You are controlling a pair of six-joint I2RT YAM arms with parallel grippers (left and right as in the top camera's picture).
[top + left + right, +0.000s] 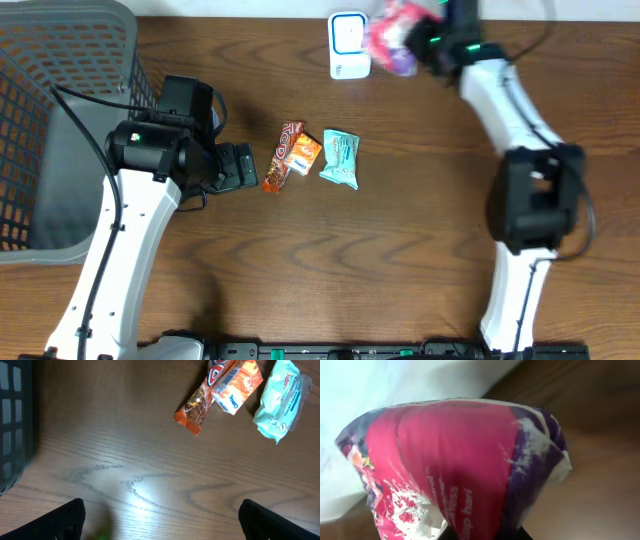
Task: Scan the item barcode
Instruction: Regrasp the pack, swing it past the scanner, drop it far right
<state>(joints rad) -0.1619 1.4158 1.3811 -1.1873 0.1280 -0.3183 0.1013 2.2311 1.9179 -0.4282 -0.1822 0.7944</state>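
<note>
The left hand stands with its jaws fully apart and empty, near the left edge of the worktop and just right of the grey basket. In its own wrist view the left hand shows only bare wood between its fingertips.

Right of it, mid-worktop, lie three waiting items close together: a snack bar, an orange packet touching the bar, and a teal packet just beside that. None is being handled.

At the far edge, right of centre, stands the white scanner. The item in hand, a pink-and-purple packet, is held off the worktop just to the scanner's right. The right hand is clamped shut on it. The right wrist view shows the pink-and-purple packet filling the frame, with a pale surface behind it that we judge to be the scanner.

We judge the step in hand to be moving the packet away from the scanner.

- We see no barcode on any visible face.
- The film looks crumpled. A flat, taut panel should read more reliably than a fold.
- The packet is blurred in the overhead view.
- The grip should stay firm until the packet is let go.
- The left hand is well apart and should remain clear.
</note>
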